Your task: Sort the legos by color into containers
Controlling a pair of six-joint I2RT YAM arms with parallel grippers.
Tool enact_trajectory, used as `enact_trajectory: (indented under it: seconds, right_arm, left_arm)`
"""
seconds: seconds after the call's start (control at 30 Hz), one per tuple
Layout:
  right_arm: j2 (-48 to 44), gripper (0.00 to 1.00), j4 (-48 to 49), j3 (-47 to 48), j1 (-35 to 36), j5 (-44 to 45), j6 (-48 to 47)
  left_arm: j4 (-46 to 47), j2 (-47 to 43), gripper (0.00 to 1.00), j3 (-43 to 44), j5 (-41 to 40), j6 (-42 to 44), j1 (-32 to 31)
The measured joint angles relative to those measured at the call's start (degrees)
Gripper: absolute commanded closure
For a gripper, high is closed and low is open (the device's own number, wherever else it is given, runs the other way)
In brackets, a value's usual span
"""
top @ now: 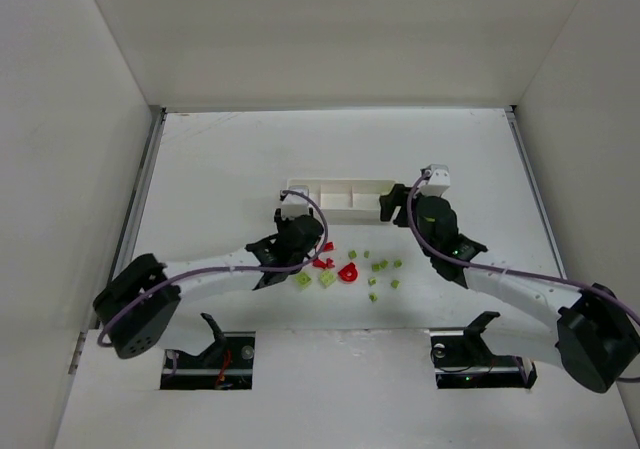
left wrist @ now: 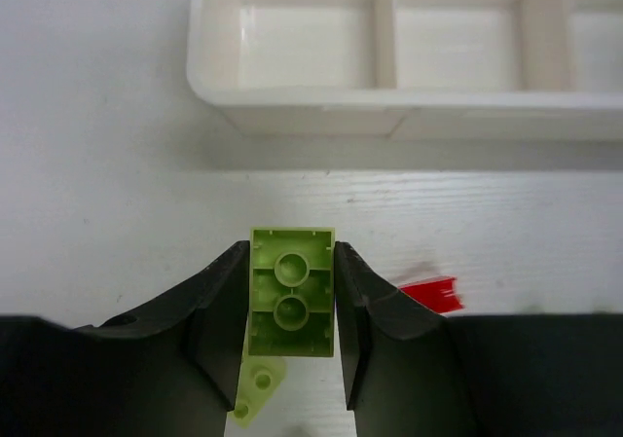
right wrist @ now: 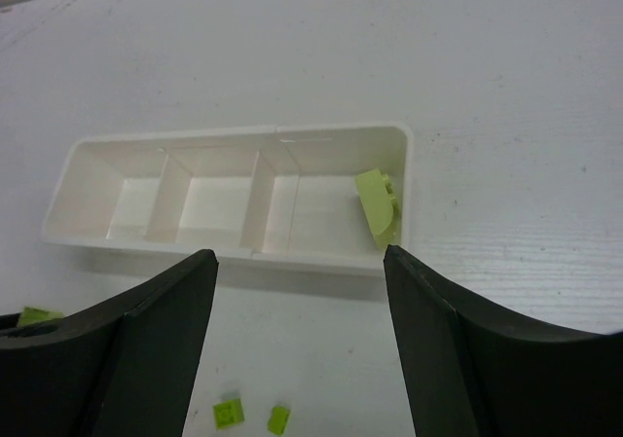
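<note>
My left gripper (left wrist: 292,252) is shut on a yellow-green lego brick (left wrist: 292,296), underside up, held just above the table in front of the white tray's (left wrist: 321,116) left compartment. In the top view this gripper (top: 300,237) is near the tray's (top: 340,185) left front. My right gripper (right wrist: 300,257) is open and empty, facing the tray's (right wrist: 234,252) front wall; in the top view it (top: 392,205) is at the tray's right end. One green brick (right wrist: 378,206) lies in the right compartment. Red legos (top: 348,271) and green legos (top: 380,265) lie loose in front of the tray.
A red piece (left wrist: 430,294) and a pale green plate (left wrist: 258,388) lie on the table by the left fingers. Small green bricks (right wrist: 229,413) lie below the right gripper. White walls enclose the table on three sides.
</note>
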Motion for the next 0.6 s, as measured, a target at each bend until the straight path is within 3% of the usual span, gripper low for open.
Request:
enact_trajectory:
  seconds: [0.17, 0.23, 0.3, 0.37, 0.47, 0.6]
  right_arm:
    - [-1.8, 0.3, 0.6, -1.7, -3.0, 0.2, 2.1]
    - [-2.4, 0.41, 0.8, -2.3, -4.7, 0.6, 3.2]
    - [-3.2, 0.58, 0.8, -3.1, -6.5, 1.1, 4.4]
    - [-4.2, 0.65, 0.8, -4.1, -8.3, 1.6, 5.9]
    - [-5.4, 0.64, 0.6, -5.2, -10.4, 2.2, 7.8]
    - [-5.8, 0.56, 0.4, -5.5, -10.9, 2.2, 9.1]
  left_arm:
    - [-2.5, -10.3, 0.86, 6.1, -0.5, 0.7, -1.0]
    - [-2.3, -9.9, 0.86, 11.1, 0.2, 0.9, -1.1]
    - [-1.4, -7.2, 0.85, 16.3, 1.2, 0.9, -1.1]
    - [-0.3, -2.6, 0.85, 21.2, 2.5, 1.0, -1.0]
    - [0.8, 5.7, 0.85, 26.7, 5.1, 1.0, -1.0]
    - [0.7, 16.4, 0.85, 32.2, 8.3, 1.1, -1.2]
